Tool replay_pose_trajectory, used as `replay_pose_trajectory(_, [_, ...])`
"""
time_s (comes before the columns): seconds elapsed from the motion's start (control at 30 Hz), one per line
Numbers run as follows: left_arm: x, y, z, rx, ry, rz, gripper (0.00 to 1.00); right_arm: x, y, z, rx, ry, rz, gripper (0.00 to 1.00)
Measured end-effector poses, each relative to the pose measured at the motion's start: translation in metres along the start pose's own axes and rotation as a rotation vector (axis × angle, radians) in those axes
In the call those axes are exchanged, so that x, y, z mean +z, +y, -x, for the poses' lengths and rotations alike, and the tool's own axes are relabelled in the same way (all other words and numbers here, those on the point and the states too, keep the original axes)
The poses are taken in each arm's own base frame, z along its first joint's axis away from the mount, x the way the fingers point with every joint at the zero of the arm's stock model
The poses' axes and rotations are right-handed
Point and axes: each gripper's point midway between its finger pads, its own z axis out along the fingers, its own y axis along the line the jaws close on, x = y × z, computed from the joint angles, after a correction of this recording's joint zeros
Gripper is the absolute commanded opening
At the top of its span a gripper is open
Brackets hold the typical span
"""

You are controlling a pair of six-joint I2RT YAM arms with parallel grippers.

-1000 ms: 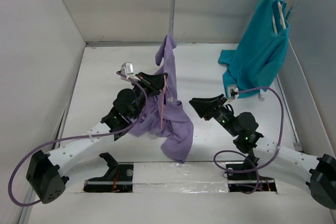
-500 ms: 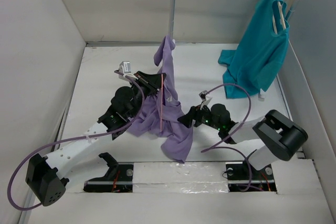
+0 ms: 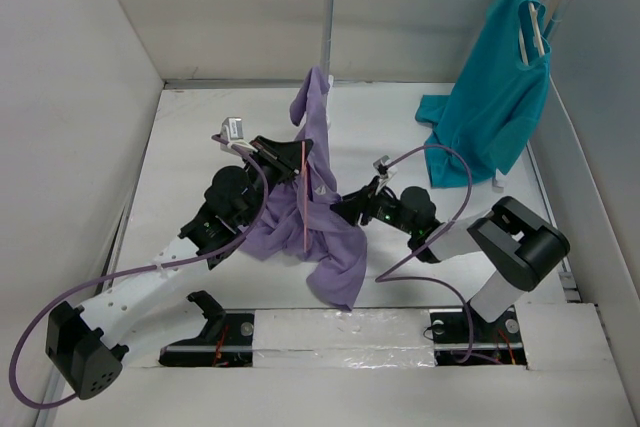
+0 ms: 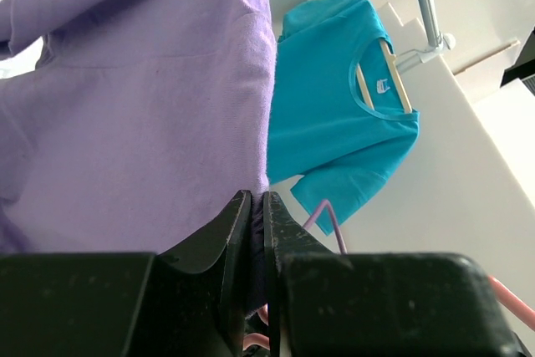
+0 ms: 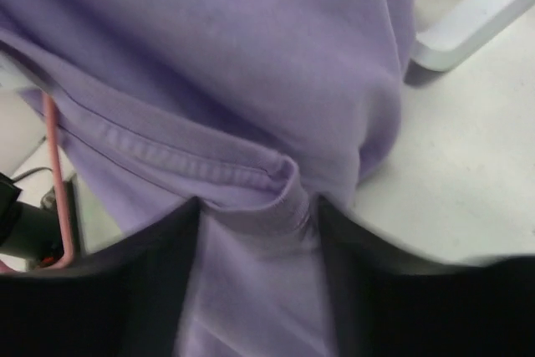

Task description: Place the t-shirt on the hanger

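Lavender-purple fabric t-shirt [image 3: 332, 239] hangs bunched over the thin pink wire hanger [image 3: 304, 212], its lower part resting on the white counter [image 3: 195, 137]. Left claw [image 4: 257, 202] clenched on the wire. Right claw [image 5: 255, 202] straddles the hem; grip unclear. Shoulders unseated, most dressing left.

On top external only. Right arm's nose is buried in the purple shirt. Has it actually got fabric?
Observer: Looks like it. Right wrist shows a fold of the shirt hem filling the gap between the right jaws, touching both.
Operator: Hanger near them?
Observer: The pink hanger wire runs down just left of them, beside the hem.
Operator: Left side got the hanger?
Observer: Left wrist shows the left jaws all but shut, with pink showing in the slit low down, so it seems so.
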Motion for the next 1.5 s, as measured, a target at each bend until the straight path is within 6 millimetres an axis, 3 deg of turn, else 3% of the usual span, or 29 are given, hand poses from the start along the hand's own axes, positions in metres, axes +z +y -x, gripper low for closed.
replay_pose_trajectory(0.03, [0.000, 0.000, 0.000, 0.000, 0.000, 0.002, 0.00, 0.001, 0.002, 0.002, -0.001, -0.008, 0.008, 0.19])
replay_pose_trajectory(0.17, [0.002, 0.001, 0.002, -0.007, -0.016, 0.006, 0.00, 0.002, 0.009, -0.005, 0.017, 0.004, 0.031, 0.01])
replay_pose_trajectory(0.27, [0.009, 0.003, 0.004, -0.019, -0.035, 0.013, 0.00, 0.001, 0.024, -0.020, 0.030, 0.032, 0.056, 0.03])
replay_pose_trajectory(0.43, [0.028, 0.015, 0.002, -0.062, -0.040, 0.034, 0.00, -0.015, 0.058, -0.060, 0.058, 0.097, 0.095, 0.27])
replay_pose_trajectory(0.5, [0.033, 0.017, 0.001, -0.085, -0.040, 0.033, 0.00, -0.021, 0.070, -0.068, 0.057, 0.106, 0.103, 0.24])
replay_pose_trajectory(0.53, [0.038, 0.020, -0.001, -0.094, -0.037, 0.039, 0.00, -0.023, 0.075, -0.069, 0.054, 0.106, 0.110, 0.18])
replay_pose_trajectory(0.57, [0.040, 0.020, -0.001, -0.103, -0.036, 0.036, 0.00, -0.023, 0.078, -0.069, 0.051, 0.101, 0.110, 0.01])
replay_pose_trajectory(0.6, [0.041, 0.019, -0.002, -0.114, -0.034, 0.032, 0.00, -0.023, 0.080, -0.067, 0.045, 0.089, 0.105, 0.00])
replay_pose_trajectory(0.73, [0.043, 0.011, 0.002, -0.148, -0.045, 0.005, 0.00, -0.022, 0.082, -0.052, 0.048, 0.034, 0.068, 0.00])
replay_pose_trajectory(0.83, [0.044, 0.003, 0.010, -0.186, -0.079, -0.020, 0.00, -0.024, 0.095, -0.046, 0.046, 0.009, 0.069, 0.00])
replay_pose_trajectory(1.0, [0.050, -0.007, 0.021, -0.267, -0.137, -0.064, 0.00, -0.030, 0.122, -0.065, 0.057, 0.045, 0.088, 0.00])
replay_pose_trajectory(1.1, [0.055, -0.004, 0.018, -0.298, -0.137, -0.063, 0.00, -0.033, 0.126, -0.074, 0.070, 0.053, 0.069, 0.00])
replay_pose_trajectory(1.33, [0.062, 0.001, 0.011, -0.328, -0.130, -0.054, 0.00, -0.034, 0.112, -0.086, 0.101, 0.066, -0.005, 0.00])
replay_pose_trajectory(1.43, [0.062, 0.003, 0.004, -0.318, -0.135, -0.052, 0.00, -0.036, 0.119, -0.081, 0.106, 0.072, -0.010, 0.00])
replay_pose_trajectory(1.5, [0.060, 0.006, -0.002, -0.317, -0.136, -0.063, 0.00, -0.038, 0.130, -0.066, 0.108, 0.060, -0.003, 0.00])
